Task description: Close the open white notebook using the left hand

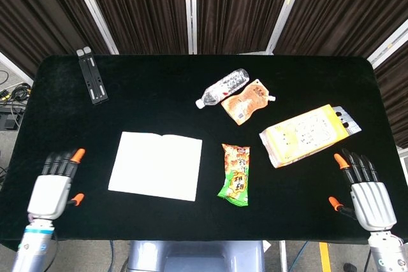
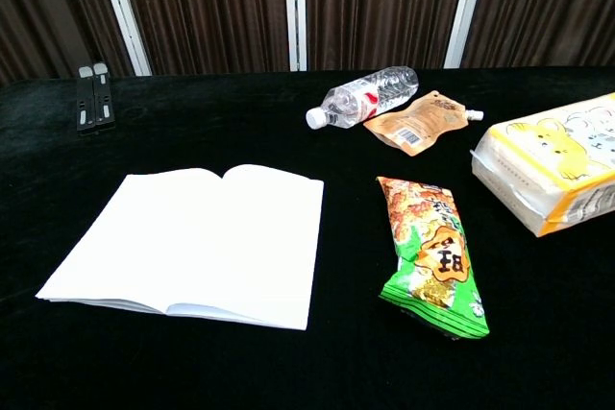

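Black table (image 1: 127, 93); notebook (image 1: 156, 165) lying open, flat; left hand (image 1: 52, 189) empty, fingers apart, near its left edge, likely for flipping.

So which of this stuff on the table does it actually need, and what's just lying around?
Needed: open white notebook; left robot hand.

Lying about: water bottle; orange spouted pouch; green snack bag; yellow tissue pack; black folded stand; right robot hand, idle.

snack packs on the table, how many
2: a green pack right of the notebook and an orange pouch beside the bottle. None looks hidden.
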{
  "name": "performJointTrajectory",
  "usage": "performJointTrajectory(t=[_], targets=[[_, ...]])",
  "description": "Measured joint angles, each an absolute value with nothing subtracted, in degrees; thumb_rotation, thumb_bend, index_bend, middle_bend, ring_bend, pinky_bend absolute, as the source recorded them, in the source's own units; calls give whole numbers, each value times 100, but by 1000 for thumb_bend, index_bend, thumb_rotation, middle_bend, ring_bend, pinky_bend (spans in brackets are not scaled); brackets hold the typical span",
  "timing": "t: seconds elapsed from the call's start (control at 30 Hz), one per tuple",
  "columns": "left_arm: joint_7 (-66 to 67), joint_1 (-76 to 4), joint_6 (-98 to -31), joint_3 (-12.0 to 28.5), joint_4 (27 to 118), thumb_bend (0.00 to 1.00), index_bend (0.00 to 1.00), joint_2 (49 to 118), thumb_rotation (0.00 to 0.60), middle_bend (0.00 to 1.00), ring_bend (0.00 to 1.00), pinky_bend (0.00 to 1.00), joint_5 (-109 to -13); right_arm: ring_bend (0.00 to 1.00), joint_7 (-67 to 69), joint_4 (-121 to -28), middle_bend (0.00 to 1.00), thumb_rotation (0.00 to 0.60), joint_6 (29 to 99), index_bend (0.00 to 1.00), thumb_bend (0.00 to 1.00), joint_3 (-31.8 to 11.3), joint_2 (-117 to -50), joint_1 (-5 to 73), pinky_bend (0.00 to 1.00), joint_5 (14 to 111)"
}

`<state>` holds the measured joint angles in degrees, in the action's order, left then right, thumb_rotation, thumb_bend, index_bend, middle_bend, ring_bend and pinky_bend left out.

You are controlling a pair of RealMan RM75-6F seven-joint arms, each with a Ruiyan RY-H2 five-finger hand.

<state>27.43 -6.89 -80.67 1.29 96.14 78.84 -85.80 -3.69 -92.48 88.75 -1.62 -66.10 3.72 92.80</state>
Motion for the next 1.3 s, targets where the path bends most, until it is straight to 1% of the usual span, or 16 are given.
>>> performJointTrajectory(t=[0.23,0.27,0.33,0.4,0.73,0.97,1.3], targets=[[3182,-1023,-7555,168,9286,151,0,8421,600,0,0,0,-8378,0,-335,-9251,0,600,8848,0,68,-162,-6593,377,0,9268],[3224,-1060,-7501,173,9249,169,0,8485,600,0,0,0,-8348,0,-329,-9253,0,600,8854,0,68,-162,-6589,375,0,9270],[3327,-1146,-7388,183,9141,241,0,8642,600,0,0,0,-8284,0,-311,-9257,0,600,8861,0,68,-163,-6582,372,0,9271],[3394,-1191,-7333,187,9063,268,0,8739,600,0,0,0,-8243,0,-288,-9268,0,600,8868,0,67,-162,-6571,367,0,9272],[3526,-1361,-7105,175,8608,268,0,9234,600,0,0,0,-8031,0,-222,-9288,0,600,8853,0,68,-153,-6538,374,0,9295],[3541,-1424,-7053,109,8535,267,0,9372,600,0,0,0,-8002,0,-192,-9289,0,600,8876,0,68,-161,-6529,363,0,9288],[3657,-1540,-6987,145,8270,276,0,9586,600,0,0,0,-7857,0,-160,-9300,0,600,8894,0,68,-157,-6509,358,0,9318]])
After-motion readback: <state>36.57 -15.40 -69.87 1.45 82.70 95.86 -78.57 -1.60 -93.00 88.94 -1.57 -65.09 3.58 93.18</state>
